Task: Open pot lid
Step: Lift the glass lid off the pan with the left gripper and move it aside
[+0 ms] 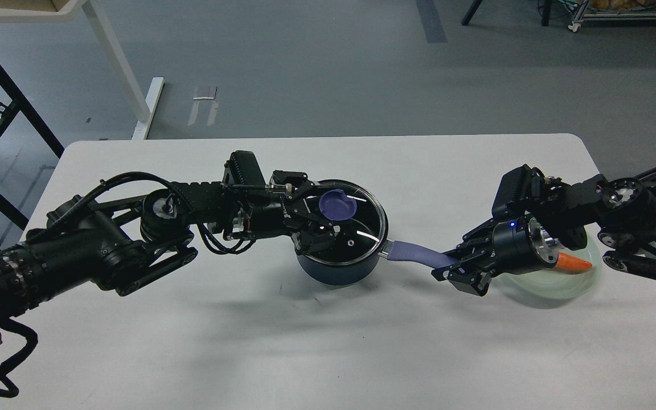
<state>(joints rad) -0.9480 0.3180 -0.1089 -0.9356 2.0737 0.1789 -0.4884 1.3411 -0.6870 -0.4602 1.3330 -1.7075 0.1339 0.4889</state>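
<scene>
Pot (336, 267) and lid (356, 230) sit near the middle of a white table (316, 341), the lid resting on the dark navy saucepan with its flat purple knob (337, 205) toward the far left of the glass. The left gripper (314, 219) reaches in from the left, its black fingers spread over the lid's left edge beside the knob, one finger toward the far rim and one toward the near rim; whether they touch the glass cannot be told. Behind it the left arm (106, 245) runs back across the table to the left edge of the view. The pot's long axis lies left to right: its lavender handle (419, 253) points right and slightly toward the near side. The right gripper (454, 272) is closed around the far end of that handle, hiding its tip. The right arm (618, 210) extends from there to the right edge, passing over a pale green glass plate (556, 287) on the table's right side, where an orange carrot-like piece (574, 263) shows just beyond the wrist.
</scene>
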